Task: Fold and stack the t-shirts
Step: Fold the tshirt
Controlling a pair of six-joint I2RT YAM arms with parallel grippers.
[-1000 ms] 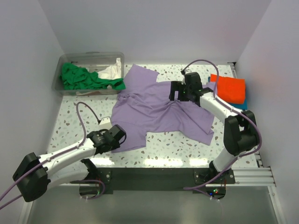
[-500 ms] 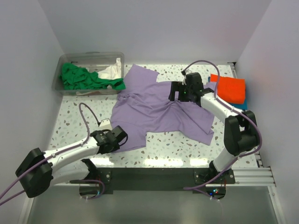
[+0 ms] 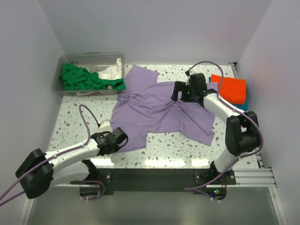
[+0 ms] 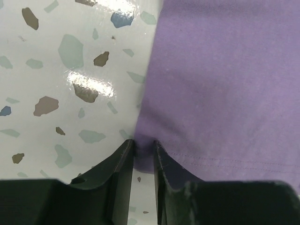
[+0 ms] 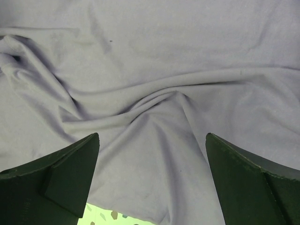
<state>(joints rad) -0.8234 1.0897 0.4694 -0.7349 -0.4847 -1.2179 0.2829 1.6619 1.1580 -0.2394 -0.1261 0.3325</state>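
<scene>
My left claw [image 3: 119, 139] is at the near left of the speckled table [image 3: 75, 117]. Its two fingers are pressed almost together. They pinch the near left corner of the lavender t-shirt [image 3: 159, 110]. In my left wrist view, the left claw [image 4: 144, 143] has a bit of the hem between its tips. The lavender t-shirt [image 4: 225, 84] fills the right side there, and the bare speckled table [image 4: 70, 70] fills the left side.

The lavender t-shirt lies spread out in the middle of the table. It is open, not folded, and has wrinkles. One sleeve points to the far side, and the right part reaches toward my right arm.

My right claw [image 3: 178, 92] is farther back, over the far right part of that shirt. In my right wrist view, the right claw [image 5: 152, 137] is spread wide and has hold of nothing. Under it, the lavender t-shirt [image 5: 154, 61] is bunched into soft folds. I cannot tell if the tips touch the cloth.

At the far right lies a folded orange t-shirt [image 3: 233, 90] on top of a blue t-shirt [image 3: 243, 106]. At the far left stands a clear plastic tub [image 3: 89, 57]. A green t-shirt [image 3: 82, 77] and a white t-shirt [image 3: 112, 72] are heaped in it, and the green one hangs over its near edge.
</scene>
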